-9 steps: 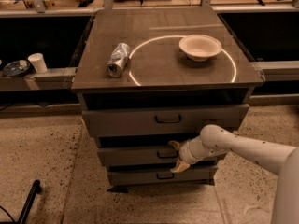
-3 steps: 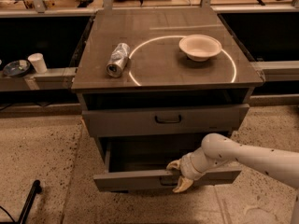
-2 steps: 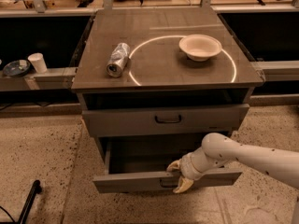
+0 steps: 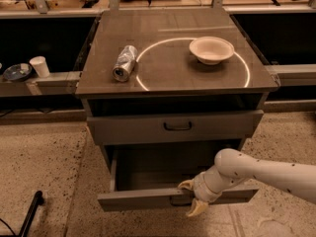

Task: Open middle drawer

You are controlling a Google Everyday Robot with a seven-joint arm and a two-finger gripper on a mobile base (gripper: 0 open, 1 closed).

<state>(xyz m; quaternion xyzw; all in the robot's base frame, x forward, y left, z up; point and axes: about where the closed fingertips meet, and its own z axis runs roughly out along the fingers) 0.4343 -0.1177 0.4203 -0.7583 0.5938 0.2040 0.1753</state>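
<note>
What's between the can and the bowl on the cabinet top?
Bare top, crossed only by the white ring, camera view. Gripper at the middle drawer's front.

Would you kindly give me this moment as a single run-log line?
middle drawer: open, pulled well out | gripper: at its front edge, near centre | cabinet top: can, bowl

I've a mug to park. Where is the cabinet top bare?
The cabinet top is bare between the can and the bowl, and along its front edge. The gripper crowds the open middle drawer front.
</note>
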